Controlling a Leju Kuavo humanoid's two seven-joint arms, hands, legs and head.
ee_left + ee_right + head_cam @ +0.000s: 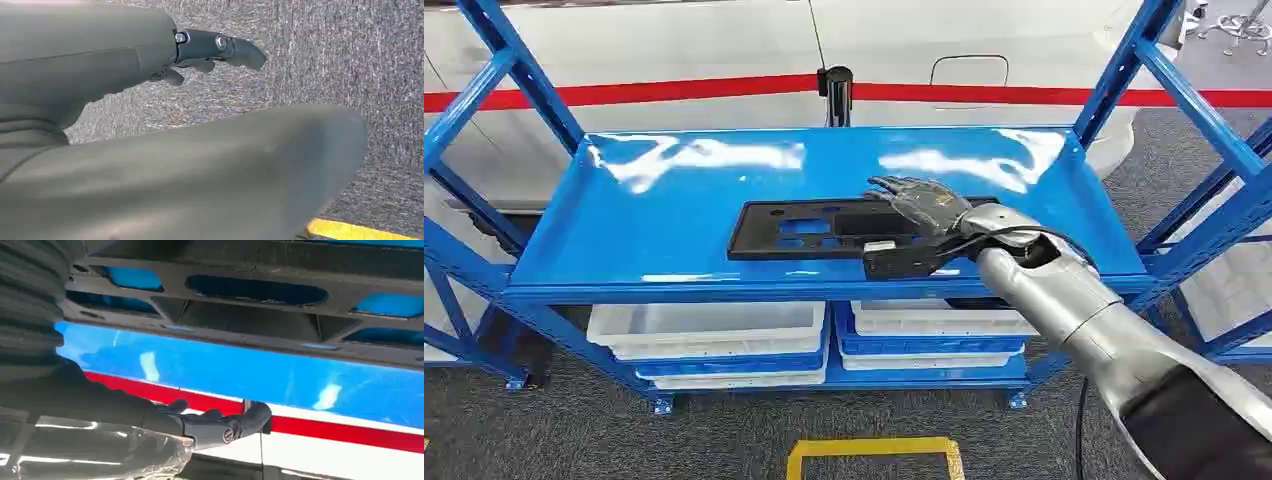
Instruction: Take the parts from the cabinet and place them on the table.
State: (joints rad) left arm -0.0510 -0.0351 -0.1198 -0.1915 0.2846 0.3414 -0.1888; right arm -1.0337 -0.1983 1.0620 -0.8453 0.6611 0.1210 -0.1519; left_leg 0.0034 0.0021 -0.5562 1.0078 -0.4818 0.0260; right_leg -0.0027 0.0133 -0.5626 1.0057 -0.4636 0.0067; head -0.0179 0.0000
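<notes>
A flat black plastic part [824, 228] with several cut-outs lies on the blue top shelf [674, 200] of the rack, near its front edge. My right hand [924, 203] is stretched out over the part's right end, fingers apart. In the right wrist view the part [250, 315] runs across the frame and my fingers [220, 425] reach out past it with a strip of blue shelf between, holding nothing. My left hand [210, 52] hangs over grey carpet, fingers loosely extended and empty.
White and blue bins [709, 330] [934, 325] sit on the lower shelf. Blue slanted uprights [1124, 70] frame the rack on both sides. A black post [835, 90] stands behind it before a white vehicle with a red stripe. A yellow floor marking [874, 450] lies in front.
</notes>
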